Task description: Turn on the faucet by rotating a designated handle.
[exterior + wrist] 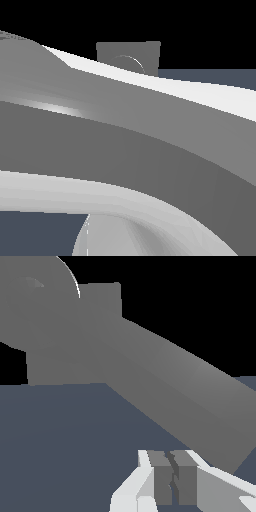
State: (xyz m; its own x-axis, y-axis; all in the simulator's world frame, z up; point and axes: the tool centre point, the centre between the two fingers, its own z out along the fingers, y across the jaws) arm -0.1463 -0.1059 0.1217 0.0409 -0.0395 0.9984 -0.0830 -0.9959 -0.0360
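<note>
The faucet's matte grey square plate (60, 363) carries a raised round hub (35, 301). From the hub the handle (165, 381), a long straight grey bar with a squared end, reaches out past the plate's edge. My gripper (173, 481) is shut with nothing between its dark pads (161, 481). It sits close to the handle's outer end, and I cannot tell whether they touch. In the exterior view only the top of the faucet plate (128, 56) and an arc of its hub (131, 62) show, while the handle and the gripper are hidden.
My own glossy white and grey arm (125, 150) fills most of the exterior view and blocks the scene. A dark blue-grey floor (65, 446) lies under the faucet, with black background behind it.
</note>
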